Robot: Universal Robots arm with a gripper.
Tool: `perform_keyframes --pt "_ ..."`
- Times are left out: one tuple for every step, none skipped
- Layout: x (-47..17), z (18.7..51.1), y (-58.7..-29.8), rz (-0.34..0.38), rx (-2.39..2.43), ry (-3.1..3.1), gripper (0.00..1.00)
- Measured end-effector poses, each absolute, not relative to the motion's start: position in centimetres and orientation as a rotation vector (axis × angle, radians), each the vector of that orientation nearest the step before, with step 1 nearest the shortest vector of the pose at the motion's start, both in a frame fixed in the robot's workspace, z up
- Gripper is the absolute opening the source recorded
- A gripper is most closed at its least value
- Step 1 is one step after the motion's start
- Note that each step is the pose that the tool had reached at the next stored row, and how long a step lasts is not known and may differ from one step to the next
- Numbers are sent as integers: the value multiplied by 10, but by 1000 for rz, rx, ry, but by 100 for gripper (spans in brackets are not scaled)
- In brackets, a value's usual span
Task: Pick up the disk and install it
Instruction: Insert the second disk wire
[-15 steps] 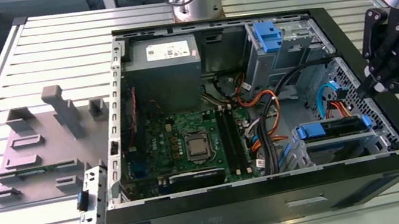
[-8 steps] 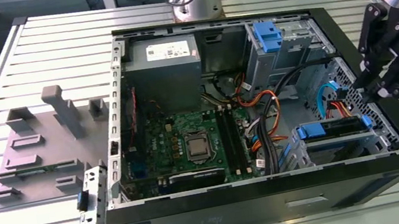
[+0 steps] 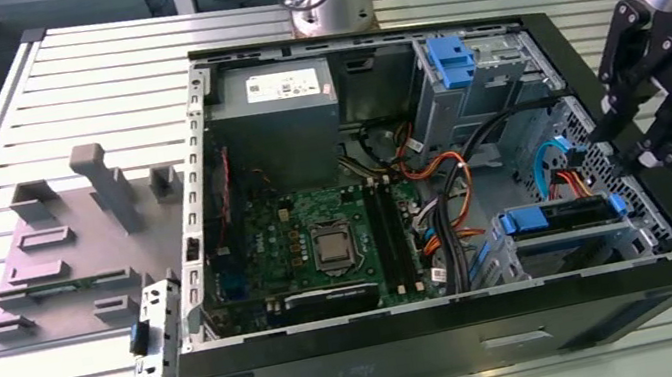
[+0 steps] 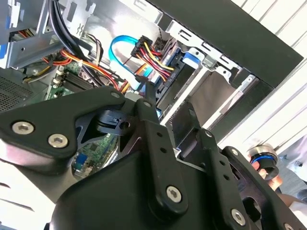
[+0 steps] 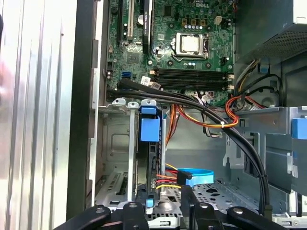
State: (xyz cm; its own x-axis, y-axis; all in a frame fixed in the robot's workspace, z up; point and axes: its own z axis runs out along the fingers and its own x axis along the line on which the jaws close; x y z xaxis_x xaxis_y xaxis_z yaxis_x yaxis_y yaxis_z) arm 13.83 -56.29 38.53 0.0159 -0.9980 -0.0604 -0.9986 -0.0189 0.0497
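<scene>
At 4 o'clock in the case (image 3: 666,227) of the exterior view, you'll find the disk (image 3: 559,216) seated in its cage (image 3: 510,262) — long axis running 9 to 3, blue carrier edge up. The first wrist view gives you the disk (image 5: 149,128) end-on, the gripper (image 5: 163,205) spread and holding nothing, just beside the cage. The second wrist view adds the cables (image 4: 149,56) at the disk's end. A grey fixture plate (image 3: 58,268) lies at 9 o'clock, outside the case.
</scene>
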Motion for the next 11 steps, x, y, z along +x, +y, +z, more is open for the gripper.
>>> perform_keyframes --pt "138 385 -561 122 -2234 2195 41" --pt "138 384 -558 122 -2234 2195 41" --pt "138 383 -556 122 -2234 2195 41" --pt "138 383 -554 122 -2235 2195 41" --pt "137 382 -552 122 -2236 2193 41" --pt "136 380 -551 122 -2238 2192 41" --pt "136 379 -551 122 -2240 2190 41" --pt "135 377 -550 122 -2242 2188 41" --pt "135 376 -548 122 -2243 2187 41" --pt "135 375 -547 122 -2245 2185 41" --pt "135 374 -545 122 -2246 2184 41"
